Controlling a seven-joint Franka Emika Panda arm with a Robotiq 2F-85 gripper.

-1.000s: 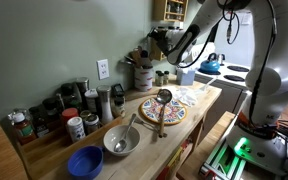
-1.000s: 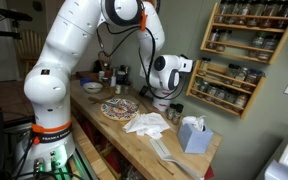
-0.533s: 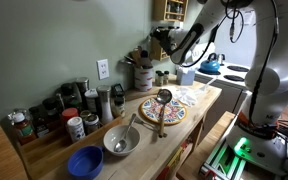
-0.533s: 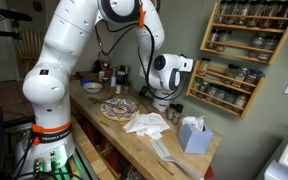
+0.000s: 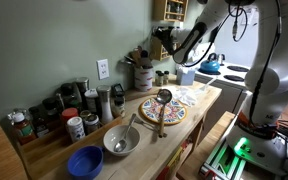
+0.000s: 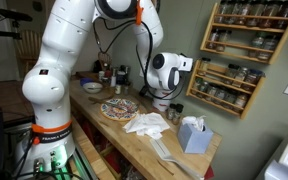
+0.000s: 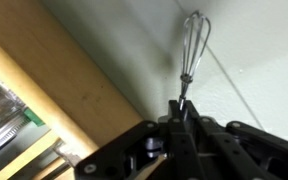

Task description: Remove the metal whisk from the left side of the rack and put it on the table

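In the wrist view the metal whisk [image 7: 192,45] hangs against the pale wall, wire head up and thin handle running down into my gripper [image 7: 181,106]. The jaws are closed on the end of the handle. The brown wooden rack's side [image 7: 54,90] is just left of it. In both exterior views the gripper [image 5: 165,36] [image 6: 187,66] is raised at the wall beside the rack [image 5: 169,10] [image 6: 230,55], well above the wooden table [image 5: 210,98] [image 6: 134,143]. The whisk is too small to make out in those views.
On the table are a patterned plate with a ladle [image 5: 162,108], a bowl with a spoon [image 5: 121,140], a blue bowl [image 5: 84,160], spice jars [image 5: 69,108], a utensil crock [image 5: 142,73], a white cloth [image 6: 147,123] and a tissue box [image 6: 192,133]. A blue kettle [image 5: 211,65] sits on the stove.
The upper arm has shifted slightly. The gripper stays at the rack's side with the whisk handle in its jaws.
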